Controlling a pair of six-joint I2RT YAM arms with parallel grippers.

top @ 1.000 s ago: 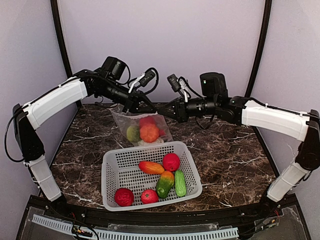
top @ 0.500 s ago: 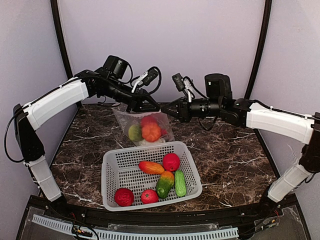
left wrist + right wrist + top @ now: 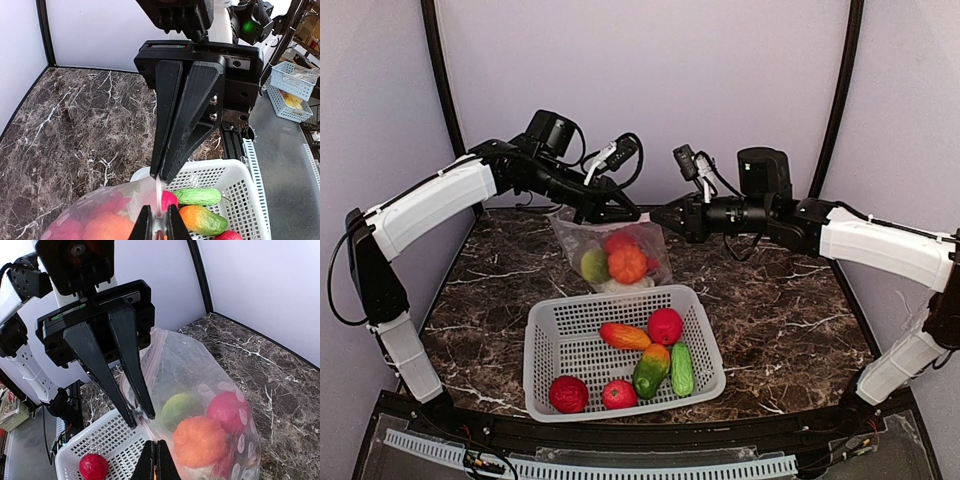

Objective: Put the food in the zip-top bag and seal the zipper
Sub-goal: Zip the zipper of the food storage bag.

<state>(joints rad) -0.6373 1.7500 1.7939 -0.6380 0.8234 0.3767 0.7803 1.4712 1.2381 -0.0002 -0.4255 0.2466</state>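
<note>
Your left gripper and right gripper each clamp shut on the zipper, holding the zip-top bag mouth-up so its toy fruit cannot spill

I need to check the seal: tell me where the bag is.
In the top view, the bag is at the rear centre of the table, just behind the basket. Its top edge is pinched between the left gripper and the right gripper.

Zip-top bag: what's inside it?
Through the clear zip-top bag: an orange toy fruit, a green fruit and a red fruit. Anything beneath them is covered.
</note>
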